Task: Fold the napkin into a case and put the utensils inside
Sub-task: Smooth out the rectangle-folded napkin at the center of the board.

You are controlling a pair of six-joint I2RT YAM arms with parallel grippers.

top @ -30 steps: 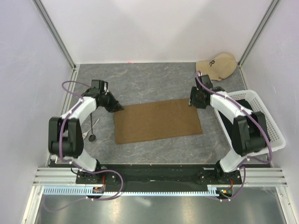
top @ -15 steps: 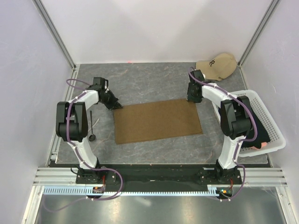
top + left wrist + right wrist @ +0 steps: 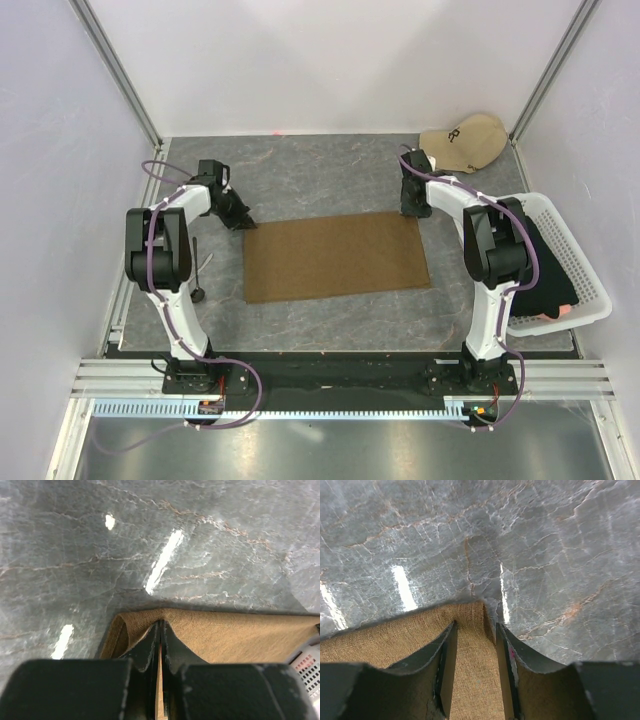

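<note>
The olive-brown napkin (image 3: 335, 257) lies flat and folded in half in the middle of the table. My left gripper (image 3: 242, 221) is at its far left corner. In the left wrist view the jaws (image 3: 160, 626) are shut on that corner, and the cloth (image 3: 235, 640) bunches up around the tips. My right gripper (image 3: 410, 209) is at the far right corner. In the right wrist view it (image 3: 474, 626) is open, with the napkin's corner (image 3: 472, 670) between the fingers. The slim utensils (image 3: 197, 272) lie on the table left of the napkin.
A beige cap (image 3: 463, 140) lies at the far right corner. A white mesh basket (image 3: 585, 275) holding black fabric stands along the right edge. The enclosure walls stand close on the left, right and far sides.
Both arms have swung their elbows inward. The left gripper has shifted slightly toward the far left at the napkin's corner. The right gripper has moved a little farther back at its corner.
</note>
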